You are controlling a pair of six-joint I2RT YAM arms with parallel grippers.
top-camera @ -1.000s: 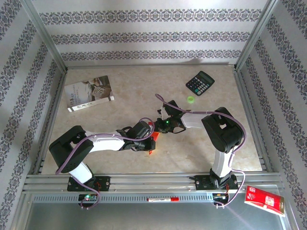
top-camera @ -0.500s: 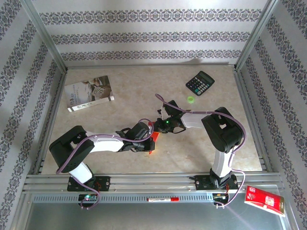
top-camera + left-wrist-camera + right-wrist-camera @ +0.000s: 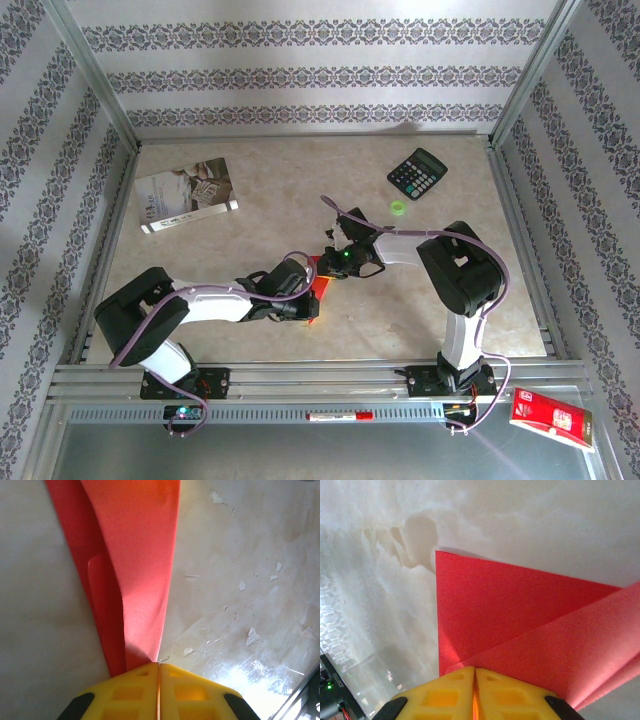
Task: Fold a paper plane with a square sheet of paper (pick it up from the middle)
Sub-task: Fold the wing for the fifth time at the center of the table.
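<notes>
Red sheet of paper (image 3: 485, 605) — folded edges, open tabletop (image 3: 520, 515) alongside

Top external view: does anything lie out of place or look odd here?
A glossy red packet with yellow trim lies askew off the tabletop, on the grey ledge outside the front rail, right of the right arm's base. The calculator and the booklet rest flat on the tabletop.

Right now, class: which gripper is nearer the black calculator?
Right. The right gripper is front-left of the calculator; the left gripper is farther off the same way.
</notes>
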